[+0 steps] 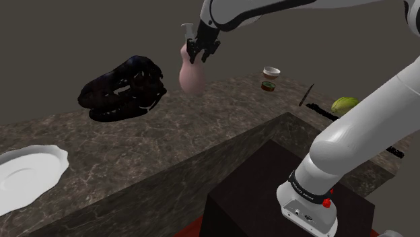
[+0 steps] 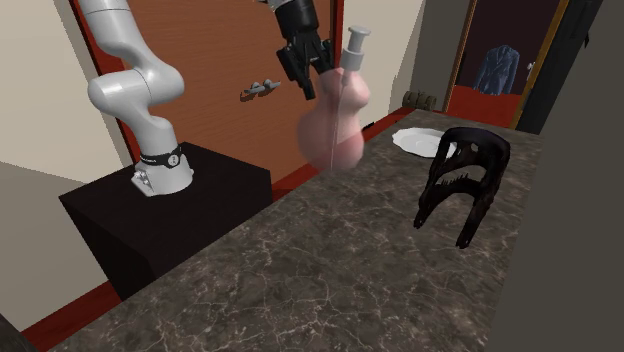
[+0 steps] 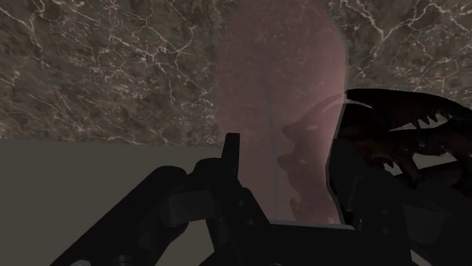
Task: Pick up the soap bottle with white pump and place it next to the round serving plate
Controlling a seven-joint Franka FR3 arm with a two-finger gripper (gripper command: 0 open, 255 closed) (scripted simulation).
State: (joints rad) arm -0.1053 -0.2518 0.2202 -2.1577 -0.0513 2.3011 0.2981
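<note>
Bottle's in the air! The black gripper point(image 1: 200, 52) is clamped on the neck of the pink soap bottle point(image 1: 192, 75), just under its white pump point(image 1: 187, 28), so the fat belly hangs free above the marbled counter point(image 1: 168, 141); still, that height looks too low to clear the black skull-shaped ornament point(image 1: 124, 89) sitting between it and the white scalloped plate point(image 1: 27, 176), well off at the shoulder view's left; the plate is cut by the frame edge there; in the wrist view the translucent body veils what's behind it, and where the fingers point(image 3: 231, 162) actually bite is, I'd say, hard to make out.
</note>
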